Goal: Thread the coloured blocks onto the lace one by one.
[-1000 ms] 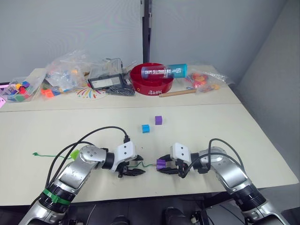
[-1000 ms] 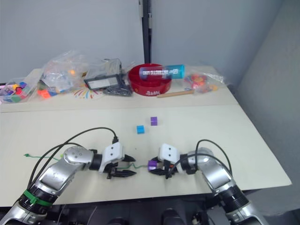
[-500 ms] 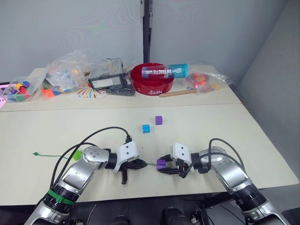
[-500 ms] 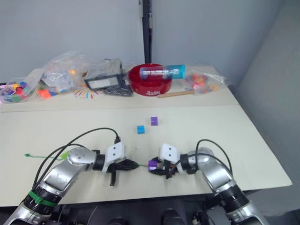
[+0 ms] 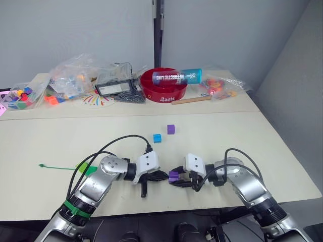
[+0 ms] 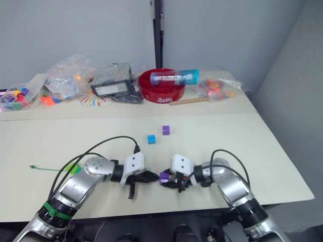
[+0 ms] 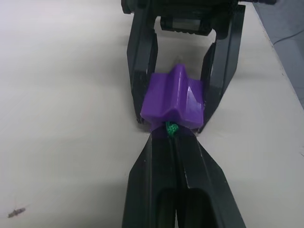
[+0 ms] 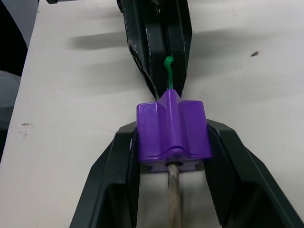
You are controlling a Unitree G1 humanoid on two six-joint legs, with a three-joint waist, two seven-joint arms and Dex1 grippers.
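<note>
Both grippers now meet at purple block, left gripper advanced.

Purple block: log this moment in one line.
right hand holds purple block | left hand feeds lace | pale tip through

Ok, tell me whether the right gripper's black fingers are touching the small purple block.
Touching. In the right wrist view, the right gripper clamps the small purple block, one black finger pressed flat against each side with no gap.
</note>
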